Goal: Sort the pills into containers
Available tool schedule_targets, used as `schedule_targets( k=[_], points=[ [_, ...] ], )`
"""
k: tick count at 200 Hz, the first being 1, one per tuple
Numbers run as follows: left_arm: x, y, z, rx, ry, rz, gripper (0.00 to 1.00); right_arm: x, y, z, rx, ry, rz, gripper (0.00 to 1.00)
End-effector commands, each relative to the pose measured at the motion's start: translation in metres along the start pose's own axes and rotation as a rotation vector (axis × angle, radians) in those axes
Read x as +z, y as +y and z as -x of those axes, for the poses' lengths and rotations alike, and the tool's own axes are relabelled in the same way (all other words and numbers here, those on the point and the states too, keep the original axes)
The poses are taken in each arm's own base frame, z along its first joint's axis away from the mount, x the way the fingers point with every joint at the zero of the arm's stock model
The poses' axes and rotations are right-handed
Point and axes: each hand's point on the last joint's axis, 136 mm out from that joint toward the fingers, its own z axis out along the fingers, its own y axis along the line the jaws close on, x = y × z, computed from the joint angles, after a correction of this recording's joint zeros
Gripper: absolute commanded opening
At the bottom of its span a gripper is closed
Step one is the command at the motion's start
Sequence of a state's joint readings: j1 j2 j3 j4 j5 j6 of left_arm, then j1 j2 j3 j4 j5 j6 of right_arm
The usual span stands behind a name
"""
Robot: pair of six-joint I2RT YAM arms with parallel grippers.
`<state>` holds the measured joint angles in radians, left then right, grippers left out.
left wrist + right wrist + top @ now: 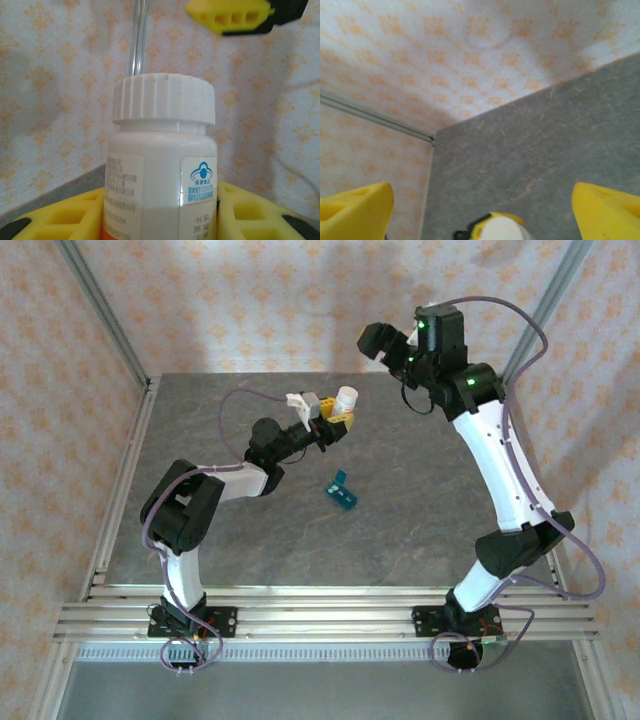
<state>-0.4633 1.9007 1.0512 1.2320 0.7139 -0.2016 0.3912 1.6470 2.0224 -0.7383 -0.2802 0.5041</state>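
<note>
One grey table (pixel 250 540) carried two arms: the left arm (pixel 185 505) rose at about eight o'clock and the right arm (pixel 495 470) at about four. Each arm ended in one gripper, two in all: the left gripper (pixel 340 414) and the right gripper (pixel 376 340). Each gripper had two yellow fingers (pixel 355 207), four altogether. There were two purple cables (pixel 530 335), one per arm. One white bottle (pixel 345 398) with one ribbed cap (pixel 164 97) was at twelve o'clock. One teal pill box (pixel 343 493) lay near the middle, its compartments too small to count.
</note>
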Motion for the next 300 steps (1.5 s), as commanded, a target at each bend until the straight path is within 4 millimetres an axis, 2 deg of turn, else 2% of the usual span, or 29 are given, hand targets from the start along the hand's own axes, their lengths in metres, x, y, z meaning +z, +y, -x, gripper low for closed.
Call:
schedule_targets(
  k=[1, 26, 30, 41, 120, 177, 248, 276, 300],
  points=[
    [0.006, -0.012, 0.021, 0.037, -0.058, -0.063, 0.00, -0.001, -0.004, -0.016, -0.134, 0.060, 0.025, 0.89],
    [0.008, -0.017, 0.024, 0.030, -0.058, -0.093, 0.00, 0.005, -0.007, -0.032, -0.243, 0.131, 0.054, 0.84],
    [0.008, -0.014, 0.011, 0.016, -0.037, -0.089, 0.00, 0.006, -0.008, -0.034, -0.255, 0.144, 0.051, 0.83],
    [0.008, -0.014, 0.007, 0.012, -0.028, -0.095, 0.00, 0.010, -0.010, -0.041, -0.289, 0.177, 0.057, 0.82],
    [0.009, -0.019, 0.005, -0.009, -0.020, -0.129, 0.00, 0.033, -0.006, -0.073, -0.294, 0.339, 0.151, 0.74],
    [0.012, -0.018, 0.007, -0.015, -0.028, -0.134, 0.00, 0.041, -0.016, -0.084, -0.280, 0.385, 0.135, 0.64],
    [0.014, -0.017, 0.010, -0.014, -0.035, -0.129, 0.00, 0.048, -0.022, -0.095, -0.259, 0.426, 0.129, 0.39],
    [0.014, -0.017, 0.011, -0.008, -0.039, -0.127, 0.00, 0.056, -0.030, -0.095, -0.182, 0.404, 0.091, 0.31],
    [0.015, -0.015, 0.011, 0.000, -0.041, -0.114, 0.00, 0.062, -0.036, -0.092, -0.062, 0.325, 0.031, 0.29]
  ],
)
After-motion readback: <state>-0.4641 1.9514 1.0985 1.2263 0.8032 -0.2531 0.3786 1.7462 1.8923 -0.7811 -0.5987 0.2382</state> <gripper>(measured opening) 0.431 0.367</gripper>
